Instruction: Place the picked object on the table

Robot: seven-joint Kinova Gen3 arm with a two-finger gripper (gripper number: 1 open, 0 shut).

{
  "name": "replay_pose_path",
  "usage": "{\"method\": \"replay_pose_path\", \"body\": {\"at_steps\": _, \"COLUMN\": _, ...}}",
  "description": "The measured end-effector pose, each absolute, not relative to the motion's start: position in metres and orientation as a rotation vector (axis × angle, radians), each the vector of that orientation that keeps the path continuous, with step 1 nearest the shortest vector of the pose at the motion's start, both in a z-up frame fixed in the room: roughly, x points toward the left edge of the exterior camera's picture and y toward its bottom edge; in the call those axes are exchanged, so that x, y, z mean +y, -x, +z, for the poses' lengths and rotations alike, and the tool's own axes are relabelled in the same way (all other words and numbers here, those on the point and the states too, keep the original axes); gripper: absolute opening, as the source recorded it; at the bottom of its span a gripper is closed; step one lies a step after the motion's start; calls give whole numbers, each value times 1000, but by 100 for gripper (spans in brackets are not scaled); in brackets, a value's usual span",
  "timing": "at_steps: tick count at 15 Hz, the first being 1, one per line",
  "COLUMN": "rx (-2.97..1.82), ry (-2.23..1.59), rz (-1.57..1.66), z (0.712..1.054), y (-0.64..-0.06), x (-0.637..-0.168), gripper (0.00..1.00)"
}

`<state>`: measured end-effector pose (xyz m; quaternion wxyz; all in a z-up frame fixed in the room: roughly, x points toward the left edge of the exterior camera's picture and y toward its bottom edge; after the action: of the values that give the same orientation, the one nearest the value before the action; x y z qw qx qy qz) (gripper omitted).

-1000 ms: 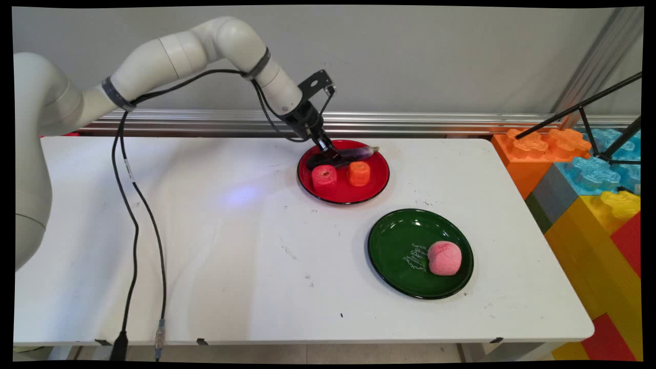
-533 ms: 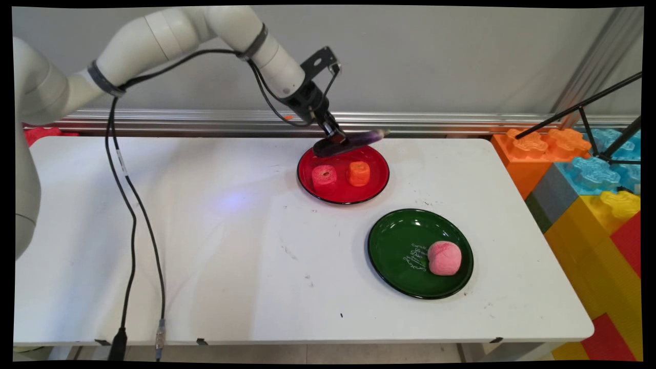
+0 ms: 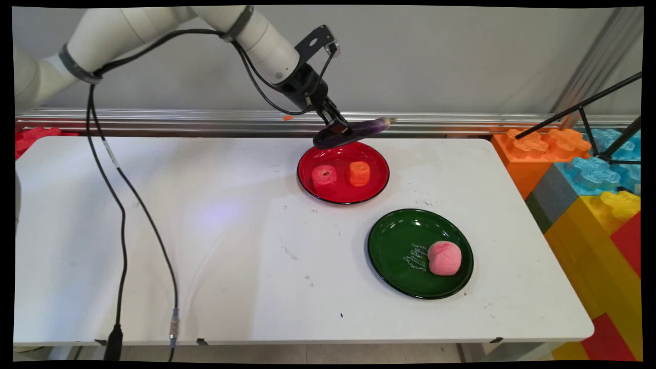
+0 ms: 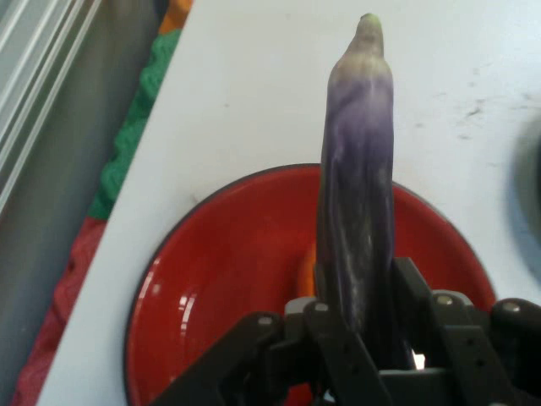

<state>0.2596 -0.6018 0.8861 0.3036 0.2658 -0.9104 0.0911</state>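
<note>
My gripper is shut on a long purple eggplant and holds it in the air above the far rim of the red plate. In the hand view the eggplant runs straight up from between my fingers, with the red plate below it. A red cube-shaped piece and an orange cube-shaped piece lie on the red plate. A pink peach lies on the green plate nearer the front right.
Black cables hang from the arm down over the table's left part. Big coloured building blocks stand off the table's right end. A black tripod leg slants above them. A metal rail runs along the far edge.
The gripper has risen off the red plate with the eggplant in it, moving up and slightly right. The two cubes and the peach stay put.
</note>
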Motion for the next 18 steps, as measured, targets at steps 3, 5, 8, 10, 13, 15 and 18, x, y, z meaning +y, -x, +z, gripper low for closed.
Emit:
{"method": "replay_pose_path", "body": {"at_steps": 3, "rx": -2398, "ry": -674, "rz": 190, "z": 897, "y": -257, "x": -575, "gripper": 0}}
{"method": "replay_pose_path", "body": {"at_steps": 5, "rx": -2395, "ry": -655, "rz": 156, "z": 900, "y": -256, "x": -558, "gripper": 0}}
{"method": "replay_pose_path", "body": {"at_steps": 8, "rx": -2395, "ry": -620, "rz": 88, "z": 904, "y": -257, "x": -527, "gripper": 0}}
{"method": "replay_pose_path", "body": {"at_steps": 10, "rx": -2395, "ry": -604, "rz": 55, "z": 906, "y": -258, "x": -513, "gripper": 0}}
{"method": "replay_pose_path", "body": {"at_steps": 13, "rx": -2402, "ry": -584, "rz": 26, "z": 906, "y": -261, "x": -498, "gripper": 0}}
{"method": "replay_pose_path", "body": {"at_steps": 15, "rx": -2415, "ry": -569, "rz": 29, "z": 903, "y": -266, "x": -493, "gripper": 0}}
{"method": "replay_pose_path", "body": {"at_steps": 18, "rx": -2448, "ry": -541, "rz": 43, "z": 888, "y": -272, "x": -493, "gripper": 0}}
